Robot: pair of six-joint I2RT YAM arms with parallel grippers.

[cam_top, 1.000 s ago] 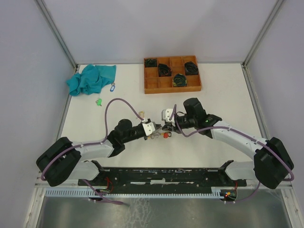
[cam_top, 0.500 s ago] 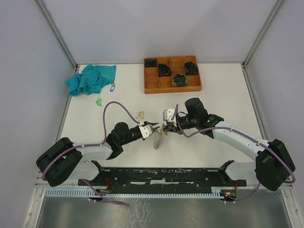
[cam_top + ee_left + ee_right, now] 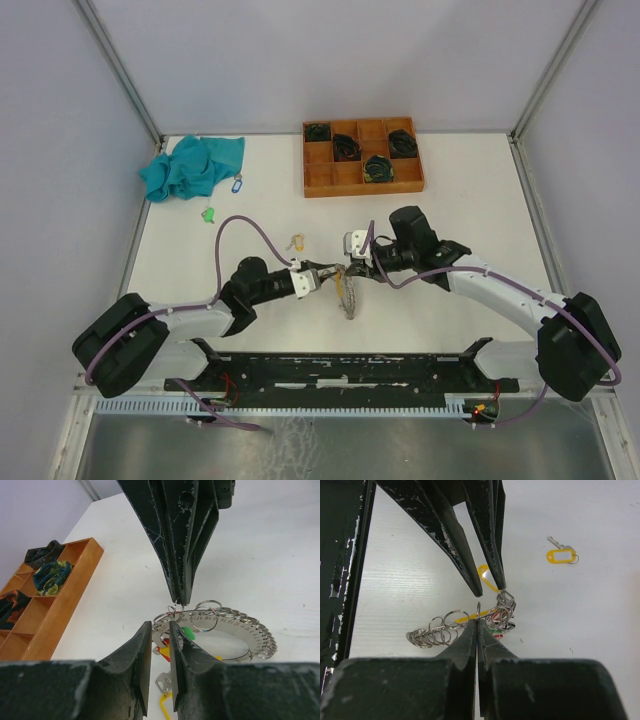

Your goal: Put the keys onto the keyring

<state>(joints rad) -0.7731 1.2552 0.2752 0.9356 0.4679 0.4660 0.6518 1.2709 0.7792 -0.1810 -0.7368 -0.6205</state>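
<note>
Well beyond right gripper, keyring pinched, yellow-tagged key loose

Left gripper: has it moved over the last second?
Yes. In the top view the left gripper has moved only slightly, staying close beside the right one, leaving the keyring pinched by the right gripper.

White desk. A crumpled teal cloth lies at ten o'clock, with a blue-tagged key just beside it and a green-tagged key near. A wooden tray sits at twelve o'clock. Near centre lie a yellow-tagged key and a keyring.
</note>
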